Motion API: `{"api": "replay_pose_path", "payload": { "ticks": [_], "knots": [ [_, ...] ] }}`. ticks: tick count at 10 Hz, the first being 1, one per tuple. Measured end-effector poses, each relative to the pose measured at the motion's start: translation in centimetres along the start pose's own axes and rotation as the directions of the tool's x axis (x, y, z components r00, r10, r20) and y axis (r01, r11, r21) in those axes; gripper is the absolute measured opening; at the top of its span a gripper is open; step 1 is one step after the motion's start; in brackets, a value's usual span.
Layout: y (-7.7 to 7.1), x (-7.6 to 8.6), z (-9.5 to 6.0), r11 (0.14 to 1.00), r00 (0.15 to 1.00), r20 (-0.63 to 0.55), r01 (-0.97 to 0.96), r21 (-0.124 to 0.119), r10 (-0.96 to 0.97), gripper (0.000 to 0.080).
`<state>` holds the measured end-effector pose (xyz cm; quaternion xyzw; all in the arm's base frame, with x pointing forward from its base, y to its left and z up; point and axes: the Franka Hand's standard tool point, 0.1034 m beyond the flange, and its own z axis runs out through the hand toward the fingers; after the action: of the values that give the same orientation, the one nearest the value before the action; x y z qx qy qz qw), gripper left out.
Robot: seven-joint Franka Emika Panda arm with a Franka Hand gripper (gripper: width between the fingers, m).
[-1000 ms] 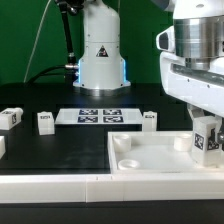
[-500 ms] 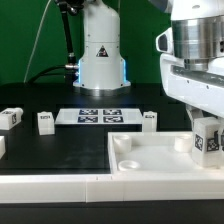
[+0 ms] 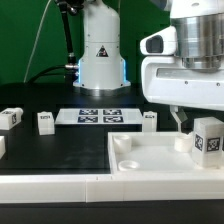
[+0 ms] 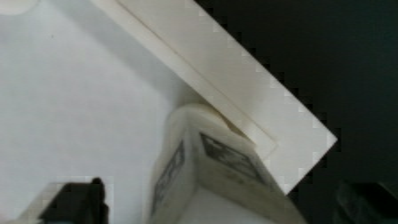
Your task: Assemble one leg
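We see the gripper (image 3: 200, 122) hanging low over the near corner of the big white tray (image 3: 150, 168), at the exterior view's right. The leg (image 3: 208, 140) stands roughly upright in that corner, just inside the raised rim, with its black-and-white tag facing the exterior camera. We cannot tell whether its foot sits in a corner socket or only rests on the tray floor. One dark finger (image 3: 181, 120) comes down from the white hand beside the leg, on the exterior view's left of it, with a gap between them. In the wrist view the same finger (image 4: 75, 200) shows as a dark block well clear of the leg (image 4: 214, 170), with bare tray (image 4: 71, 100) between them. The second finger is out of sight in the exterior view, but shows as a dark shape at the wrist view's bottom right. From this we read the jaws as spread wide and holding nothing, the leg standing on its own between them. On the dark bench (image 3: 60, 150) behind the tray, the marker board (image 3: 98, 116) lies flat in front of the robot base (image 3: 100, 55). Four small tagged blocks rest on the bench, three (image 3: 12, 117) (image 3: 44, 121) to the exterior view's left of the board and one (image 3: 149, 120) to its right, all apart from the tray.
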<state>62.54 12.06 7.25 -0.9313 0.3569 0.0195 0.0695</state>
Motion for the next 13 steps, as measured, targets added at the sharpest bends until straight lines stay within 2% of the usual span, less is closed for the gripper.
{"api": "replay_pose_path", "payload": {
  "ticks": [3, 5, 7, 9, 11, 13],
  "knots": [
    [0.03, 0.03, 0.07, 0.95, 0.95, -0.001, 0.312, -0.004, -0.312, 0.0649],
    [0.07, 0.03, 0.11, 0.86, 0.861, -0.002, 0.509, -0.019, -0.509, 0.0649],
    [0.23, 0.18, 0.1, 0.727, 0.728, 0.002, 0.686, -0.042, -0.686, 0.0649],
    [0.35, 0.29, 0.1, 0.638, 0.639, 0.007, 0.769, -0.042, -0.769, 0.0637],
    [0.35, 0.28, 0.11, 0.646, 0.647, 0.007, 0.762, -0.042, -0.762, 0.0285],
    [0.36, 0.28, 0.11, 0.669, 0.669, 0.006, 0.742, -0.042, -0.743, 0.029]
  ]
}}
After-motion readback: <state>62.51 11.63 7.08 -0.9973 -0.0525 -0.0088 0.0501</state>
